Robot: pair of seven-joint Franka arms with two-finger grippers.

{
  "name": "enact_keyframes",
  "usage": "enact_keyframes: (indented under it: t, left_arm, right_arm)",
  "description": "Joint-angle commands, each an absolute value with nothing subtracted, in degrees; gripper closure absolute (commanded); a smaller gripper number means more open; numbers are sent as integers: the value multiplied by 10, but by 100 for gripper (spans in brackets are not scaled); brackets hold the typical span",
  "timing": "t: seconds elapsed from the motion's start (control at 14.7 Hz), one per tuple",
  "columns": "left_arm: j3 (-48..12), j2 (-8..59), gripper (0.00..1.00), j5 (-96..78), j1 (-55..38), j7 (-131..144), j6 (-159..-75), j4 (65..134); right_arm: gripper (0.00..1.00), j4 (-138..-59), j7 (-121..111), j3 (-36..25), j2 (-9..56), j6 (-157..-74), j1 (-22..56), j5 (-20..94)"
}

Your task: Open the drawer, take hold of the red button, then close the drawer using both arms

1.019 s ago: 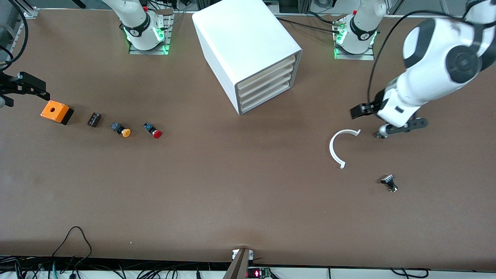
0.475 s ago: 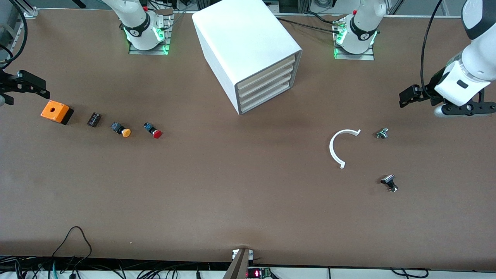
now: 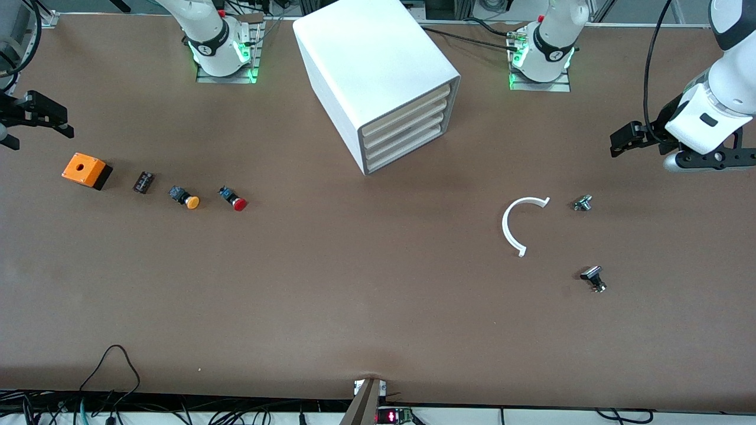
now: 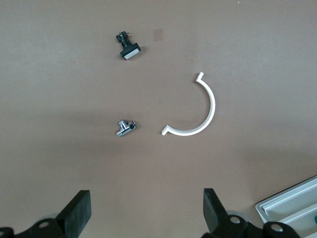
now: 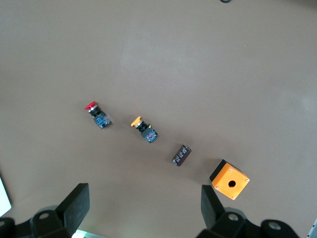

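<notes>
1. Nearest the front camera, toward the left arm's end of the brown matte table [image 3: 366,307], lies a small black part with a pale flat cap [image 3: 592,277]; its make is hard to read at this scale.
2. Farther from the camera lies a thin white half-ring [image 3: 515,227], a smooth open arc with a small hooked tab at each tip. Beside it, closer to the left arm's end, is a tiny shiny metal fitting [image 3: 582,203], which looks chrome and knobbly in the left wrist view.
3. Toward the right arm's end runs a loose row. The button [image 3: 233,199] with its round red cap and dark blue-black body lies on its side on the bare table, well apart from the cabinet. Next in the row is a similar button with an orange-yellow cap [image 3: 184,197], then a small dark ribbed block [image 3: 143,182], then an orange box with a hole [image 3: 86,170] in its top, on a black base.
4. The drawer [image 3: 407,149] is the lowest of four cream fronts in the smooth white cabinet [image 3: 372,77]; all four sit flush, and the contents are hidden.
5. The left gripper [image 3: 679,150] hangs over bare table at the left arm's end, cut by the frame edge; its wrist view shows the black fingers [image 4: 77,214] spread wide, holding nothing.
6. The right gripper [image 3: 26,115] hangs at the right arm's end of the table, near the orange box, partly cropped; its fingers [image 5: 75,204] are likewise spread apart and empty.
</notes>
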State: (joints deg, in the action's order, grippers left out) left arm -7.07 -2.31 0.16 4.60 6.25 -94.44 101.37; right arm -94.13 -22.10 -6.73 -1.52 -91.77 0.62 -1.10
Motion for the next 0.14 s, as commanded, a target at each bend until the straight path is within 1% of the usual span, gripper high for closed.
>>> enact_keyframes:
  t: [0.0, 0.07]
  left_arm:
    - [-67, -22, 0, 14, 55, 53, -927, 1002]
    - [-67, -22, 0, 13, 55, 51, -926, 1000]
  right_arm:
    - [0, -948, -220, -52, -19, -928, -7, -3]
    - [0, -948, -226, -51, -19, -927, -6, -5]
